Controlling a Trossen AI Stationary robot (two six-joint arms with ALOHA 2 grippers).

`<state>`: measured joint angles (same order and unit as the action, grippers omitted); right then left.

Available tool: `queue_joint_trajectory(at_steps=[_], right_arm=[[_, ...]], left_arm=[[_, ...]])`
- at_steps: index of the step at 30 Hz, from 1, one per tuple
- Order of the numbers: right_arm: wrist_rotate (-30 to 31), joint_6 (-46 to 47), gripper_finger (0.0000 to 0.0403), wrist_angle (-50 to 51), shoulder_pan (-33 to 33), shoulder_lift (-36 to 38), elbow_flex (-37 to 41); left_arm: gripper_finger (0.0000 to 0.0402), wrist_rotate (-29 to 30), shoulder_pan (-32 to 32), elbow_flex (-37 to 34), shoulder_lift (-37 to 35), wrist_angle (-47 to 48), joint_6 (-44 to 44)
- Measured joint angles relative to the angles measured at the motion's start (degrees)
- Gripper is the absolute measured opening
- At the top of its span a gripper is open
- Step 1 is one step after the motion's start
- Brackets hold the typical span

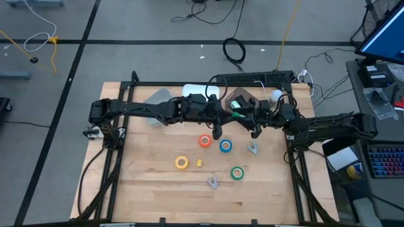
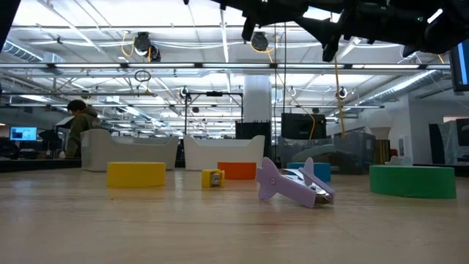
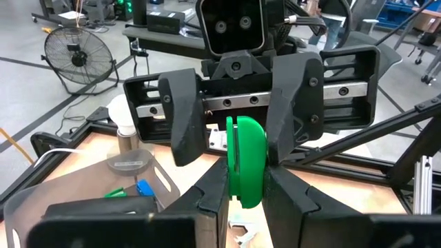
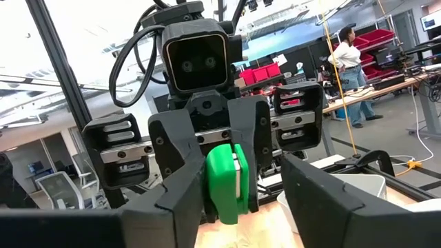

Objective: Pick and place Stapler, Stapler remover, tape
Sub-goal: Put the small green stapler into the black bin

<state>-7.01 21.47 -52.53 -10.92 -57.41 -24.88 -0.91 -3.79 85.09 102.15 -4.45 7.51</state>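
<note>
On the surface below the fingers lie a purple remover [image 2: 293,187], then green tape [image 2: 412,181], yellow tape [image 2: 136,174], red-orange tape [image 2: 237,170] and blue tape [image 2: 311,170]. A second remover [image 1: 252,149] lies under the right gripper [image 4: 244,169]. Above them, the left gripper [image 3: 246,179] has its fingers clenched on a green stapler [image 3: 246,162]. The right fingers stand released on either side of it. Beyond the fingers, a clear bin [image 3: 83,186] holds small green and blue pieces.
</note>
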Motion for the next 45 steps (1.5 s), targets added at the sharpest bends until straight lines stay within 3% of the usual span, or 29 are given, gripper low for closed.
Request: queue_joint_trajectory(at_steps=[25,29,38,45], right_arm=[[1.05,-1.36,0.007,-0.94,-0.14,0.04,-0.04],[0.92,-1.2,0.0087,-0.82,-1.6,0.04,-0.04],[-2.05,0.83,0.0183,-0.65,-3.56,0.02,-0.02],[-3.52,1.86,0.0193,-0.61,-4.19,-0.02,-0.02]], left_arm=[[0.0072,-0.6,-0.34,-0.02,2.4,-1.94,1.81],[0.0072,-0.4,-0.44,-0.02,2.38,-1.75,1.91],[0.0072,-0.98,-1.21,-0.02,2.32,-2.06,1.62],[0.0072,-2.0,-2.36,-0.02,2.27,-3.61,1.64]])
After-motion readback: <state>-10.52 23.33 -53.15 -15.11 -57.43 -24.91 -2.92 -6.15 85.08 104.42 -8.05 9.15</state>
